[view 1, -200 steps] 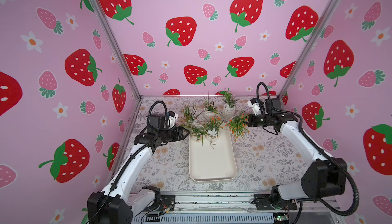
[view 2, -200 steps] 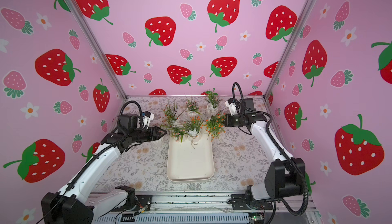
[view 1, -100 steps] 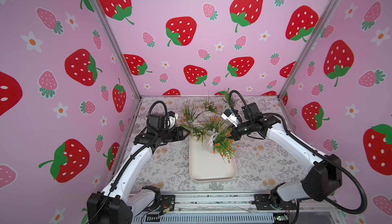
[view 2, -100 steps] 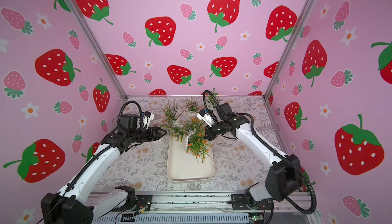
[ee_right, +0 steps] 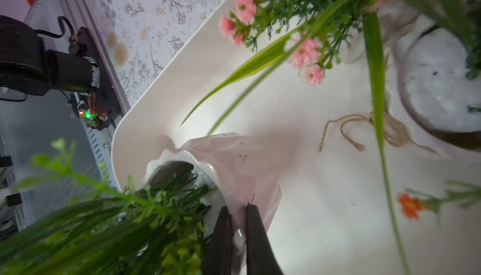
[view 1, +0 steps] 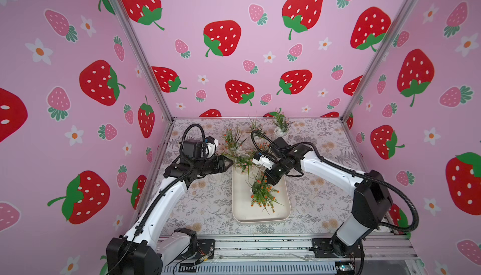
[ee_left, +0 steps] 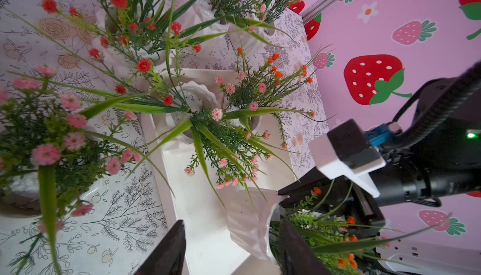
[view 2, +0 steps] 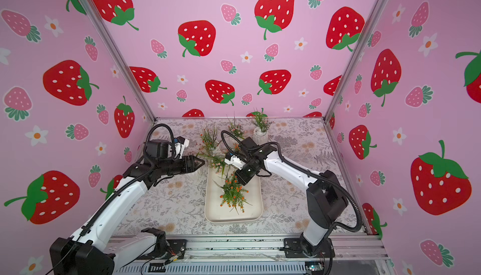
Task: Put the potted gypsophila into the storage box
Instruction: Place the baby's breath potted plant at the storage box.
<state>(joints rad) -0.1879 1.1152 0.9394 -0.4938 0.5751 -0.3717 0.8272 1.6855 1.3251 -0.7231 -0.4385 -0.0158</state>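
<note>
Carried in from the right, the orange-flowered pot (view 1: 261, 196) now hangs low over the middle of the box (view 1: 240, 208). It is nearer the robot's base than it was half a second ago. The left arm has not shifted in that time.

The right gripper (ee_right: 236, 207) is pinched tight on the rim of this pot, with one finger on the mouth side and the other on the outer ribbed wall. The pot is tilted hard. Its mouth and green sprigs lean toward the near end of the box, and in both top views the foliage spreads above the box floor. I cannot tell whether its base touches the floor.

The left gripper (view 1: 229, 163) is roughly half open with nothing in its grasp. It sits just off the far left corner of the box, with its tips pointing at the plants there. In the left wrist view the tilted pot shows between its fingers, but the top views place the two well apart.

A pink-flowered pot (ee_left: 194, 99) stands upright inside the far end of the box. Just beyond the far end, on the flower-patterned bench (view 1: 203, 203), stands a red-flowered pot (view 1: 232, 139). A back pot (view 1: 281, 127) sits farther off, close to the rear wall. The left wrist view also shows a second pink-flowered pot (ee_left: 44, 154) on the bench beside the box.
</note>
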